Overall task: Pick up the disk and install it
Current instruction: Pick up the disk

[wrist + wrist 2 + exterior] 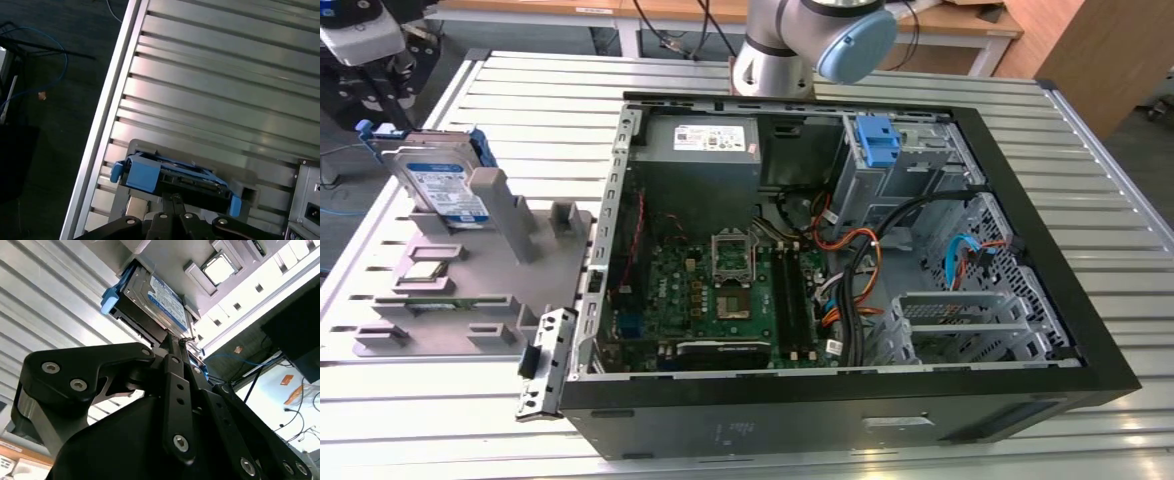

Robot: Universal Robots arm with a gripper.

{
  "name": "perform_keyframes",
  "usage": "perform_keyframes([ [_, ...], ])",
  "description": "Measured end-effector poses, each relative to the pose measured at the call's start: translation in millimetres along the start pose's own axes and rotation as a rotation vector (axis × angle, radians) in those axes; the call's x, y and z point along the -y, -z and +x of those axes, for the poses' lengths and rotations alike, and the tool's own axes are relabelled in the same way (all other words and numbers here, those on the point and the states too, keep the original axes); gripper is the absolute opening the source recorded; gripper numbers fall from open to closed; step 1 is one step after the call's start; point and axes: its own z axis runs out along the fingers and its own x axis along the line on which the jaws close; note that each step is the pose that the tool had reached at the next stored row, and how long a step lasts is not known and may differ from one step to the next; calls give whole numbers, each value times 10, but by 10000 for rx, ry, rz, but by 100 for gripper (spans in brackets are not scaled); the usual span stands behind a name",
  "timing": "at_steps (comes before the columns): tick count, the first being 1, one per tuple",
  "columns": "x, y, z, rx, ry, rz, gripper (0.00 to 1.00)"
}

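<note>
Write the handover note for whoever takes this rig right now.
Gripper: fingers shut and empty, with the tips right by the disk in both wrist views. Whether they touch it cannot be told.
Disk: stands on edge in the grey holder on the table, at the exterior view's left, outside the open case.
Done: nothing yet; the disk is not gripped.
Left: pick up the disk and install it in the case.

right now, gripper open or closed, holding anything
gripper: shut, fingers together, nothing between them; tips right at the edge of the disk, contact cannot be told
</note>
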Motion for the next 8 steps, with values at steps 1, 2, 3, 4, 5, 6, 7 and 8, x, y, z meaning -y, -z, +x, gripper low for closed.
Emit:
perform_keyframes([
  [1, 0, 0, 0, -15, 180, 5, 11],
  [2, 0, 0, 0, -30, 374, 11, 11],
  [3, 0, 0, 0, -44, 555, 16, 11],
  [4, 0, -1, 0, -56, 732, 21, 11],
  [5, 0, -1, 0, -71, 912, 26, 11],
  [6, 0, -1, 0, -85, 1091, 32, 11],
  [7, 0, -2, 0, -99, 1270, 37, 11],
  [8, 0, -2, 0, -113, 1451, 42, 11],
])
